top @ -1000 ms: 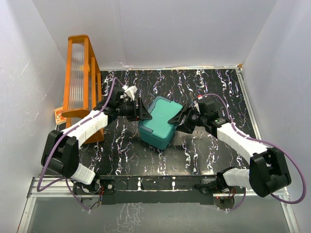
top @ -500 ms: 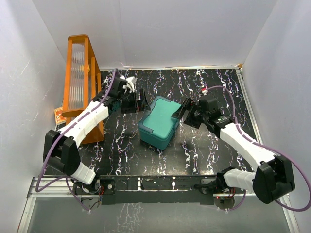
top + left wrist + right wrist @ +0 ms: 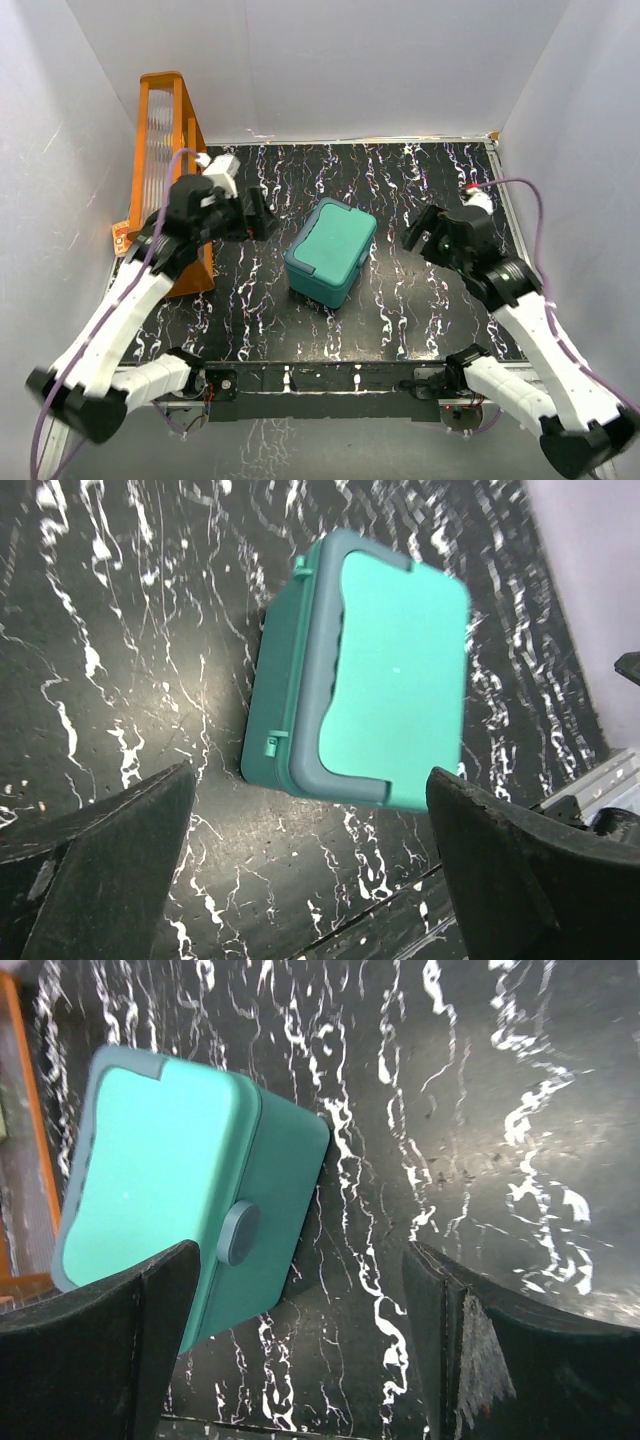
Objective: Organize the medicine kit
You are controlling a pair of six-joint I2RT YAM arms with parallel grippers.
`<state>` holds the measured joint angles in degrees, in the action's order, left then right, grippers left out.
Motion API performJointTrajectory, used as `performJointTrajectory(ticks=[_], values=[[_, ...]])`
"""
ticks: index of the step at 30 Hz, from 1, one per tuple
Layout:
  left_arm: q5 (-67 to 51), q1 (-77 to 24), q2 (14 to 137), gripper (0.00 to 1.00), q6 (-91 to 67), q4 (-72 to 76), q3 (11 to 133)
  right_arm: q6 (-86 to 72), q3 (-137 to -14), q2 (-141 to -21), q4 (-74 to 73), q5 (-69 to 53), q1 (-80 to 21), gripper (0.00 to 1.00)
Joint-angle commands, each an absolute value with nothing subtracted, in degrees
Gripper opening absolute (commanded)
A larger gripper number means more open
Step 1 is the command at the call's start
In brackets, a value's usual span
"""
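Note:
The medicine kit [image 3: 331, 251], a teal-green box with its lid closed, sits on the black marbled table [image 3: 420, 180], turned at an angle. My left gripper [image 3: 262, 213] hovers to its left, open and holding nothing. In the left wrist view the kit [image 3: 390, 670] lies beyond the wide-apart fingers [image 3: 100, 870]. My right gripper [image 3: 418, 235] hangs to the kit's right, also open and apart from it. Seen from the right wrist, the kit [image 3: 160, 1200] shows a round grey latch [image 3: 240, 1232] on its side, left of the gap between the fingertips [image 3: 520, 1350].
A tall orange rack [image 3: 170, 170] stands at the table's left edge, close behind my left arm; its edge shows in the right wrist view [image 3: 20, 1110]. White walls enclose the table on three sides. A metal rail [image 3: 330, 380] runs along the near edge.
Both grippers were pressed against the kit's two sides a second ago. They have opened and drawn back outward and upward. The kit stays in place.

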<state>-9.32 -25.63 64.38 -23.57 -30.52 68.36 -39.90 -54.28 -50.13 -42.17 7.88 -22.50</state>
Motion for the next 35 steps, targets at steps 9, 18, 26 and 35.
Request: performJointTrajectory(ticks=[9,18,26,35], values=[[-3.2,-25.8,41.6,0.99,-20.7,-39.8,76.0,-37.2,-71.4,-31.0,-55.7,24.5,-22.4,0.82],[3.4,-25.8,36.2,0.99,-16.3,-46.6,83.2,-34.3,-77.3,-27.4,-57.1,27.1,-22.4,0.87],[5.8,-25.8,34.2,0.99,-14.8,-47.4,84.8,-33.4,-77.0,-25.8,-55.1,27.6,-22.4,0.9],[7.3,-25.8,33.2,0.99,-14.8,-46.7,83.8,-32.6,-77.2,-25.3,-54.6,26.7,-22.4,0.91]])
